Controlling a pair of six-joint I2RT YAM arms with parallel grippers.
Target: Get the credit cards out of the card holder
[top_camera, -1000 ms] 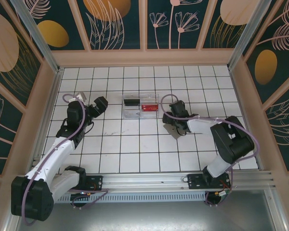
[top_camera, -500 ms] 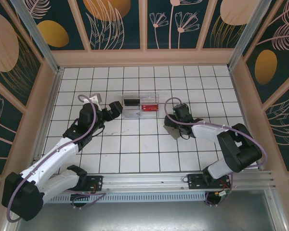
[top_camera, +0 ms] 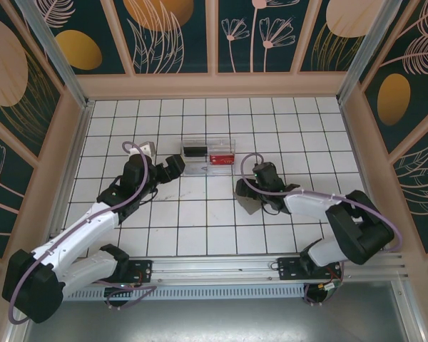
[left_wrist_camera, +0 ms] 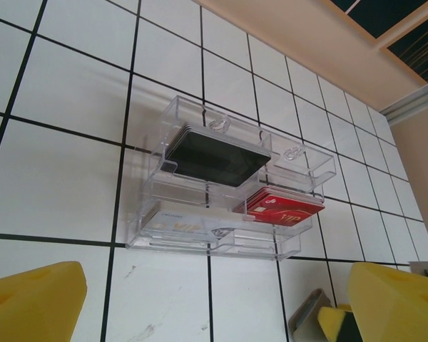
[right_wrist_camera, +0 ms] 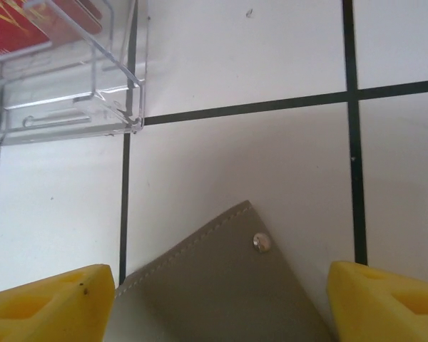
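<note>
Your right claw (right_wrist_camera: 214, 306) is hanging open over the grey card holder (right_wrist_camera: 200, 278), lying flat on the desk (top_camera: 200, 221) beside the clear tray (left_wrist_camera: 221, 244); contact is hard to judge. Your left claw (left_wrist_camera: 214, 299) is standing wide open, facing the tray's credit cards (left_wrist_camera: 214, 157)

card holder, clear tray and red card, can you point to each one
card holder (right_wrist_camera: 221, 292), right wrist view, on the grey panel below its snap stud
clear tray (left_wrist_camera: 267, 244), left wrist view, on its near front wall
red card (left_wrist_camera: 282, 208), left wrist view, on the card's top face
</note>
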